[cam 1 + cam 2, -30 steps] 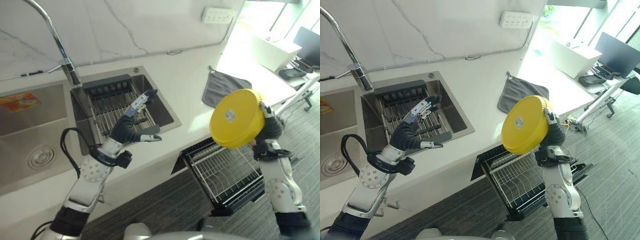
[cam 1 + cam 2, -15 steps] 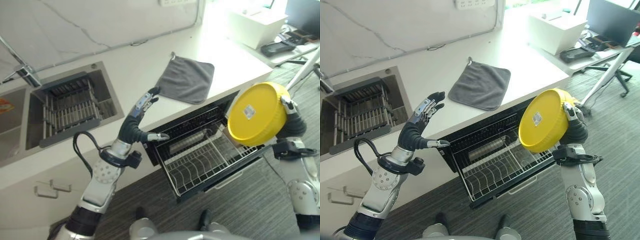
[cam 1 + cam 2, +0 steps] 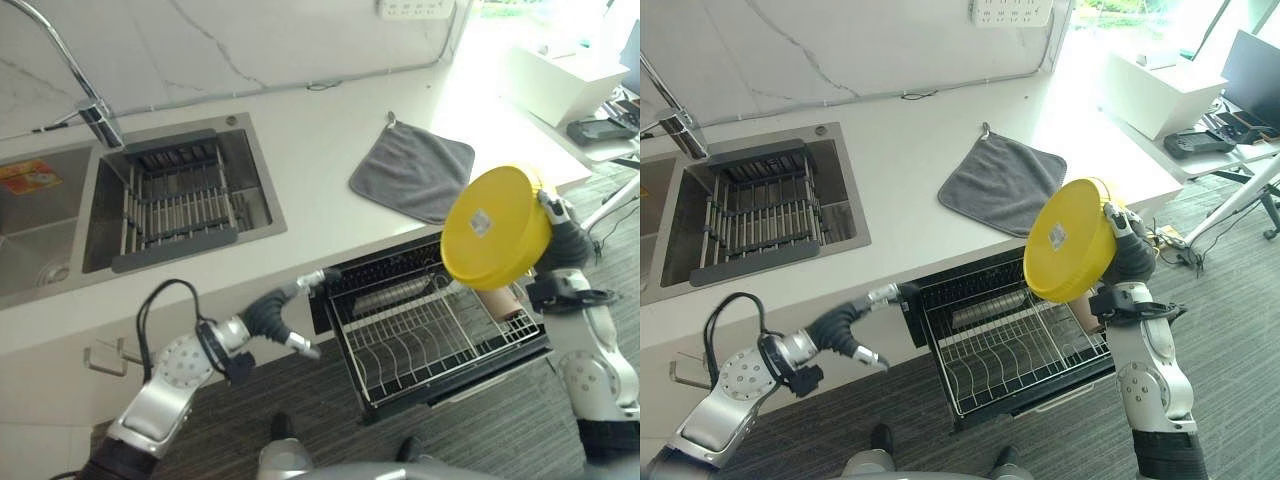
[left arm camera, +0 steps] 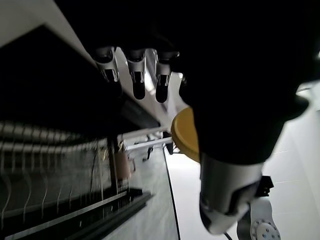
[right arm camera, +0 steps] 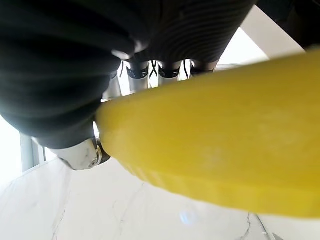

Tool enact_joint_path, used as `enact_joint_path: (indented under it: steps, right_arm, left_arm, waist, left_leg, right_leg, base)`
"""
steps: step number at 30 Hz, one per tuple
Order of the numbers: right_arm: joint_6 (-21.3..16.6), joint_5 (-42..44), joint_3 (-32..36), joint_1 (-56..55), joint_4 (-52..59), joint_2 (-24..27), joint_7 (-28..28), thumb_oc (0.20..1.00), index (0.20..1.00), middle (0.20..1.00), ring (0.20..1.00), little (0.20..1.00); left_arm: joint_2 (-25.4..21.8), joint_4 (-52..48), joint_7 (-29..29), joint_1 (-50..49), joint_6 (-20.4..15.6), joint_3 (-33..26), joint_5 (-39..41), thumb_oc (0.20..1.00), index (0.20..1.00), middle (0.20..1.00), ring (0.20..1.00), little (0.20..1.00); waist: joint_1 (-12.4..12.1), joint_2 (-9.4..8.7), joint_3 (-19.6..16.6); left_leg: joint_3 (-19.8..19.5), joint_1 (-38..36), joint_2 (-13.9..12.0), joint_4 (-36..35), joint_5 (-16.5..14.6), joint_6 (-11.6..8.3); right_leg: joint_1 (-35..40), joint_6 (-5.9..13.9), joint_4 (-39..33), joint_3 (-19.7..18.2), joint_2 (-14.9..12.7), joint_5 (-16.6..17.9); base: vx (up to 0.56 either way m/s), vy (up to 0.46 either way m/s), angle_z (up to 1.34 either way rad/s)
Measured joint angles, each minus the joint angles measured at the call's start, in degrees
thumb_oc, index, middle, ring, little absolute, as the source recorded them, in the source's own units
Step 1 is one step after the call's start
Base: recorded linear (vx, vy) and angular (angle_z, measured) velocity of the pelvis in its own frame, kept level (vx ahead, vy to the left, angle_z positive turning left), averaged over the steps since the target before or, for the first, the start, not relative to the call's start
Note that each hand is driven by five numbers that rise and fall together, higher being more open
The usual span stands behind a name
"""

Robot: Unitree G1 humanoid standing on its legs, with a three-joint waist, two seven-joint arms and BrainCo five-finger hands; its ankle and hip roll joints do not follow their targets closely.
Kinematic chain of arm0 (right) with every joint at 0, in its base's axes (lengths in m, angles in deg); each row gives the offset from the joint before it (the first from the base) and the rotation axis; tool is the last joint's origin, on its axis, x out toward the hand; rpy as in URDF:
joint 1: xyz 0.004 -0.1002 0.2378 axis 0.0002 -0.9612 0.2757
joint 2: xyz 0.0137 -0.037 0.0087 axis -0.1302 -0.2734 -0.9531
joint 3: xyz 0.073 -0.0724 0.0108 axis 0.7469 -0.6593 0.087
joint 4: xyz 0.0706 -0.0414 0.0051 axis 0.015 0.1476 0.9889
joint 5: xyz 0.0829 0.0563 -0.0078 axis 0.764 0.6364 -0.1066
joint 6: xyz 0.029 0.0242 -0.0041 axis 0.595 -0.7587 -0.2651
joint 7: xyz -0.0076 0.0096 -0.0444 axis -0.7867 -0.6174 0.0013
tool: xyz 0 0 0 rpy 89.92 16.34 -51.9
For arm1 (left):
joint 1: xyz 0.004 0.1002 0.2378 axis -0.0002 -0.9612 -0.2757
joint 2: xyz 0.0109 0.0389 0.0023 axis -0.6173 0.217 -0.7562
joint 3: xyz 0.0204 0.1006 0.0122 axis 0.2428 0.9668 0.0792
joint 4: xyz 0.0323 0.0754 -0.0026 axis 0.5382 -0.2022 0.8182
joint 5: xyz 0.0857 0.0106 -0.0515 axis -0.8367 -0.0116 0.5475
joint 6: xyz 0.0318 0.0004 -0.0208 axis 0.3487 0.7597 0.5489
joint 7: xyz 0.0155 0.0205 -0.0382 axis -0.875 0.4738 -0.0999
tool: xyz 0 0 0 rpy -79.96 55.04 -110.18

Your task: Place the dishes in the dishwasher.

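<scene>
Left eye view had the sink (image 3: 262, 190) at far left with a drying rack (image 3: 180, 205) sitting in it, and the tap (image 3: 70, 75) behind. Nearer me, my left hand (image 3: 290, 305) hung low in front of the counter (image 3: 320, 150), its fingers straight and relaxed, grasping nothing, the fingertips close to the left back corner of the pulled-out dishwasher rack (image 3: 430, 330); I could not tell whether they touched it. A grey cloth (image 3: 415, 175) lay on the counter further right, just behind the open drawer.

At the right, my right hand (image 3: 1125, 255) had its fingers and thumb clamped round the rim of the yellow plate (image 3: 497, 228), which stood nearly upright with its underside toward the camera, raised above the right side of the wire rack and well clear of it. The right wrist view confirmed the fingers curled over the plate's edge.

I judged the step in hand to be carrying the plate over to load it; the rack was already out and held a tan cup-like object at the back right. The next move, as I read it, called for lowering the plate edge-first, lining it up with a gap between the upright tines, and only then letting go, while keeping the left hand out of the way.
</scene>
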State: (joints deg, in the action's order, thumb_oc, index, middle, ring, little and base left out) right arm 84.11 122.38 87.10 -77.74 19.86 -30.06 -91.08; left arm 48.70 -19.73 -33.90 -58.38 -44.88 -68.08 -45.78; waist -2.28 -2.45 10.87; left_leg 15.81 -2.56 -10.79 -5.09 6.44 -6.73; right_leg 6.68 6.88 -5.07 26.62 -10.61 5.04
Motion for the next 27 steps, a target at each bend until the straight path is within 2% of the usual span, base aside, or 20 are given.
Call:
enact_joint_path:
  steps: [6, 8, 10, 11, 12, 15, 18, 19, 20, 22, 23, 27]
  right_arm:
    - [0.3, -3.1, -1.4, 0.1, -0.1, 5.3, 0.4, 0.2, 0.2, 0.2, 0.2, 0.2]
    - [0.6, -5.8, -2.2, 0.1, -0.1, 5.5, 0.8, 0.2, 0.2, 0.2, 0.2, 0.2]
    - [1.1, -8.5, -2.5, 0.1, -0.1, 5.5, 1.6, 0.2, 0.2, 0.2, 0.2, 0.2]
    - [1.1, -8.5, -2.5, 0.1, -0.1, 5.5, 1.6, 0.2, 0.2, 0.2, 0.2, 0.2]
    - [1.7, -11.0, -2.5, -0.2, -0.1, 5.5, 2.0, 0.2, 0.2, 0.2, 0.2, 0.2]
    - [2.8, -16.7, -2.6, -0.3, -0.1, 7.5, 4.0, 0.2, 0.2, 0.2, 0.2, 0.2]
    - [4.6, -21.5, -2.7, -1.5, -0.2, 10.3, 6.1, 0.2, 0.2, 0.2, 0.2, 0.2]
    - [5.3, -23.2, -2.7, -1.7, -0.3, 10.6, 6.8, 0.2, 0.2, 0.2, 0.2, 0.2]
    - [5.6, -24.8, -2.7, -1.8, -2.1, 10.6, 7.6, 0.2, 0.2, 0.2, 0.2, 0.2]
    - [5.6, -27.4, -2.6, -2.0, -3.5, 10.5, 7.8, 0.2, 0.2, 0.2, 0.2, 0.2]
    - [5.6, -28.4, -2.5, -2.1, -4.2, 10.5, 7.9, 0.2, 0.2, 0.2, 0.2, 0.2]
    - [5.4, -32.6, -2.4, -2.2, -5.9, 10.5, 7.9, 0.2, 0.2, 0.2, 0.2, 0.2]
  left_arm:
    - [0.0, 1.7, 2.2, -3.9, 3.1, 0.1, 3.5, 1.0, 1.0, 1.0, 1.0, 1.0]
    - [0.3, 2.3, 2.2, -5.4, 5.6, -0.5, 7.1, 1.0, 1.0, 1.0, 1.0, 1.0]
    - [2.9, 4.9, 1.9, -7.6, 8.9, -2.0, 13.0, 1.0, 1.0, 1.0, 1.0, 1.0]
    - [2.9, 4.9, 1.9, -7.6, 8.9, -2.0, 13.0, 1.0, 1.0, 1.0, 1.0, 1.0]
    - [7.5, 10.8, 1.0, -9.1, 10.7, -4.1, 15.7, 1.0, 1.0, 1.0, 1.0, 1.0]
    - [8.2, 16.4, -1.5, -12.1, 12.0, -3.6, 17.3, 1.0, 1.0, 1.0, 1.0, 1.0]
    - [11.7, 26.2, -5.0, -14.5, 10.6, -7.5, 18.5, 1.0, 1.0, 1.0, 1.0, 1.0]
    - [13.7, 32.4, -6.2, -14.6, 8.3, -9.2, 18.4, 1.0, 1.0, 1.0, 1.0, 1.0]
    - [14.3, 36.0, -9.2, -16.0, 5.0, -10.0, 17.0, 1.0, 1.0, 1.0, 1.0, 1.0]
    - [15.8, 40.1, -11.1, -16.2, -0.1, -12.3, 14.4, 1.0, 1.0, 1.0, 1.0, 1.0]
    - [16.5, 42.9, -12.4, -15.7, -1.4, -14.1, 13.0, 1.0, 1.0, 1.0, 1.0, 1.0]
    - [16.4, 45.0, -14.9, -16.3, -5.3, -14.6, 8.8, 1.0, 1.0, 1.0, 1.0, 1.0]
  waist:
    - [0.3, 2.29, -1.3]
    - [0.3, 2.79, -1.6]
    - [0.3, 2.79, -1.6]
    - [0.3, 2.79, -1.6]
    - [0.2, 2.7, -1.6]
    - [0.0, 2.47, -1.7]
    - [-0.4, 1.61, -2.1]
    - [-0.5, 1.12, -2.4]
    - [-0.8, -0.14, -3.1]
    - [-1.3, -0.65, -3.4]
    - [-1.6, -0.75, -3.5]
    - [-2.4, -0.44, -3.5]
  left_leg:
    - [0.0, -0.1, 0.0, 0.1, 0.1, -0.22]
    - [0.1, -0.2, 0.0, 0.1, 0.1, -0.22]
    - [0.4, -0.4, 0.0, 0.1, 0.1, -0.23]
    - [0.4, -0.4, 0.0, 0.1, 0.1, -0.23]
    - [0.4, -0.5, -0.1, 0.1, 0.1, -0.23]
    - [0.3, -0.4, -0.2, 0.0, 0.1, -0.22]
    - [0.2, -0.3, -0.2, -0.2, 0.1, -0.22]
    - [0.1, -0.2, -0.2, -0.2, 0.1, -0.22]
    - [-0.2, 0.1, -0.2, 0.1, 0.2, -0.28]
    - [-1.0, 0.6, -0.2, 0.1, 0.2, -0.26]
    - [-1.0, 0.6, -0.1, 0.1, 0.2, -0.25]
    - [-1.0, 0.6, -0.2, 0.1, 0.2, -0.25]
  right_leg:
    - [0.0, 0.0, 0.0, -0.1, 0.1, 0.0]
    - [0.0, 0.01, 0.0, -0.2, 0.1, 0.0]
    - [0.1, 0.02, 0.0, -0.5, 0.1, 0.0]
    - [0.1, 0.02, 0.0, -0.5, 0.1, 0.0]
    - [0.1, 0.02, 0.0, -0.5, 0.2, 0.0]
    - [0.1, 0.02, 0.0, -0.5, 0.3, 0.0]
    - [0.0, 0.19, 0.0, -0.4, 0.3, -0.2]
    - [0.0, 0.3, 0.0, -0.4, 0.3, -0.2]
    - [0.0, 0.34, 0.0, 0.0, 0.3, -0.3]
    - [0.0, 0.44, 0.0, 0.7, 0.2, -0.4]
    - [0.0, 0.46, 0.0, 0.7, 0.1, -0.4]
    - [0.0, 0.52, 0.0, 0.7, 0.2, -0.4]
  base:
    - [0.03, 0.001, -0.01]
    - [0.01, 0.002, -0.02]
    - [0.0, -0.001, -0.05]
    - [0.01, -0.007, -0.04]
    - [0.0, 0.0, 0.0]
    - [0.0, 0.0, 0.0]
    - [-0.01, -0.011, 0.01]
    - [-0.03, -0.052, 0.08]
    - [-0.03, -0.055, 0.15]
    - [-0.02, -0.03, 0.16]
    - [-0.01, -0.013, 0.06]
    - [0.0, 0.0, 0.0]
